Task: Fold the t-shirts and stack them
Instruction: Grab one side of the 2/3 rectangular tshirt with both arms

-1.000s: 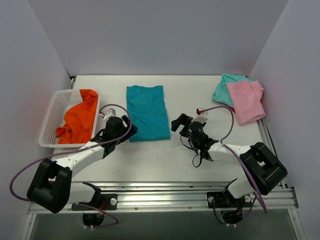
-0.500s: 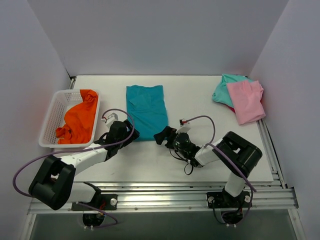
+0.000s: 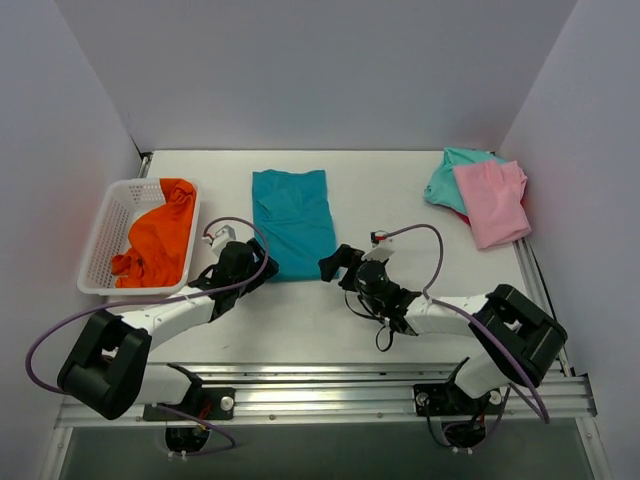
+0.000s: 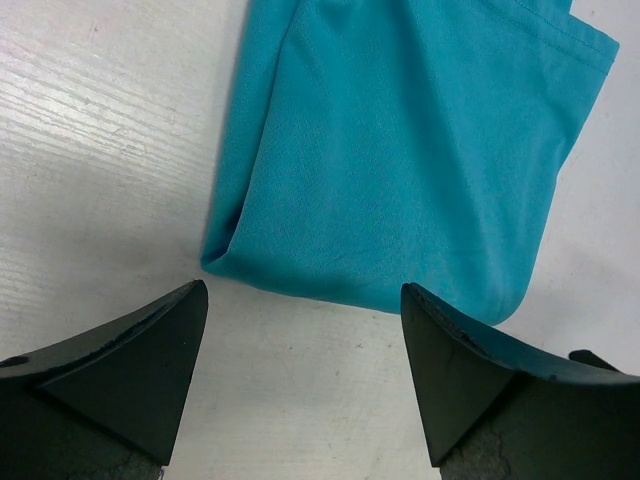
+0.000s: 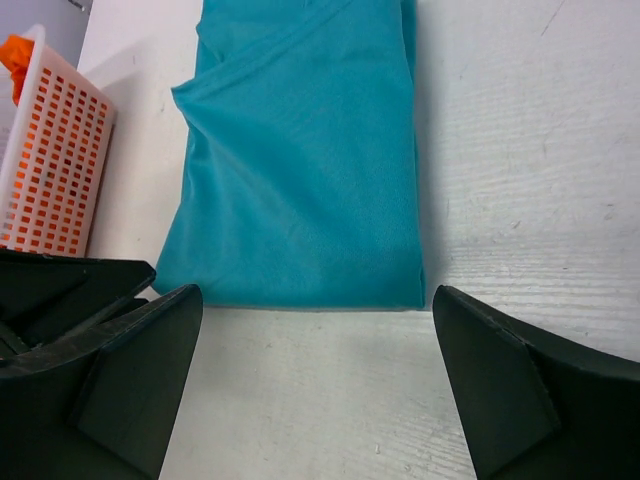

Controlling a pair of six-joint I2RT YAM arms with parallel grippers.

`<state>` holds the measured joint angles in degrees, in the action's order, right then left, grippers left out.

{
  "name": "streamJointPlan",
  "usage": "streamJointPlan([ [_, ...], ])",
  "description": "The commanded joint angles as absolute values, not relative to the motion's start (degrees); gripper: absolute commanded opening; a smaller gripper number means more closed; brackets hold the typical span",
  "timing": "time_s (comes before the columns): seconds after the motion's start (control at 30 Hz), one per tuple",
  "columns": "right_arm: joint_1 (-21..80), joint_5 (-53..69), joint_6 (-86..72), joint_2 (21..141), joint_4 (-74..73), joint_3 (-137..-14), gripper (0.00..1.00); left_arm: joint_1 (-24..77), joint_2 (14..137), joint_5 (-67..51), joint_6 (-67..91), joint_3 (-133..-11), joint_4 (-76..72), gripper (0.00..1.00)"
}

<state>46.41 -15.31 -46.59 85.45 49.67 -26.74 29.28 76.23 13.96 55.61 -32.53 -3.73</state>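
Since a second ago the right arm has swung in from mid-table, and its right gripper (image 3: 337, 262) now sits just off the near right corner of the folded teal-blue cloth t-shirt (image 3: 293, 222). The left gripper (image 3: 258, 270) has edged up to the near left corner. Both pairs of jaws are spread wide and hold nothing; in both wrist views the shirt's near hem lies just ahead of the fingertips.

The white, wood-grained painted tabletop (image 3: 400, 190) is enclosed by plain pale walls (image 3: 300, 70), with an aluminium rail (image 3: 330, 390) along its near edge. At the left a white plastic lattice basket (image 3: 100, 240) holds a crumpled orange t-shirt (image 3: 160, 240). In the far right corner a pink t-shirt (image 3: 490, 200) lies over a mint-green t-shirt (image 3: 445, 180).
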Motion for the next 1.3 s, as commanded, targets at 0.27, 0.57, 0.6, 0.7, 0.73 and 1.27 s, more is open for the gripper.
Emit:
streamJointPlan([
  [0.27,47.2,-19.4,-45.4,91.0,47.0,-31.2,0.95,29.4,78.7,14.1,57.3,-32.5,-7.4,0.87],
  [0.57,47.6,-17.1,-46.1,98.9,51.6,-33.0,0.92,29.4,79.2,14.2,57.2,-32.3,-7.6,0.86],
  [0.6,47.7,-17.1,-46.2,99.1,51.9,-33.2,0.92,29.4,79.4,14.2,57.3,-32.3,-7.7,0.85],
  [0.7,47.7,-17.0,-46.3,99.9,52.3,-33.5,0.91,29.4,79.8,14.2,57.3,-32.2,-8.3,0.81],
  [0.73,47.6,-17.1,-46.4,100.3,52.3,-33.4,0.9,29.4,80.2,14.1,57.2,-32.1,-8.8,0.73],
  [1.27,47.7,-16.4,-46.1,100.9,50.8,-34.0,0.0,29.4,83.8,14.7,55.8,-33.1,-10.1,0.03],
])
